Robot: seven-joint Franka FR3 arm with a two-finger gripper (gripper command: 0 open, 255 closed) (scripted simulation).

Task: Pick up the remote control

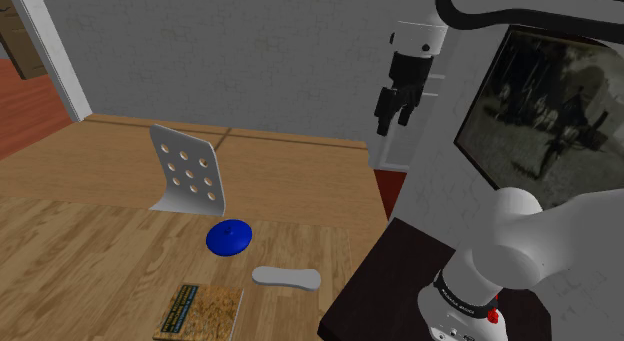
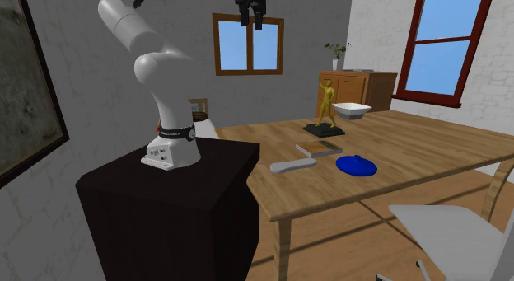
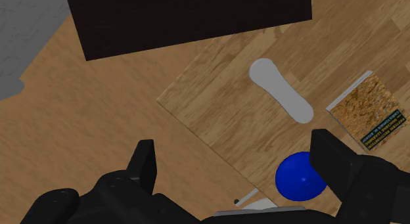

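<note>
Wooden table (image 1: 100,229), grey remote (image 1: 286,278) lying well below tool (image 1: 394,122), spread open, empty

Table (image 1: 90,229): light wood planks, carrying the small things.
Blue disc (image 1: 230,237): lies flat on the table.
Book (image 1: 203,311): mottled brown cover, flat, at seven o'clock of the disc in the shoulder view.
Chair (image 1: 187,171): white, its back pierced by round holes, at eleven o'clock of the disc.
Figurine (image 2: 327,102): golden, upright on a dark base.
Bowl (image 2: 351,110): white, at three o'clock of the figurine in the second exterior view.
Framed picture (image 1: 545,104): dark, on the wall.
</note>
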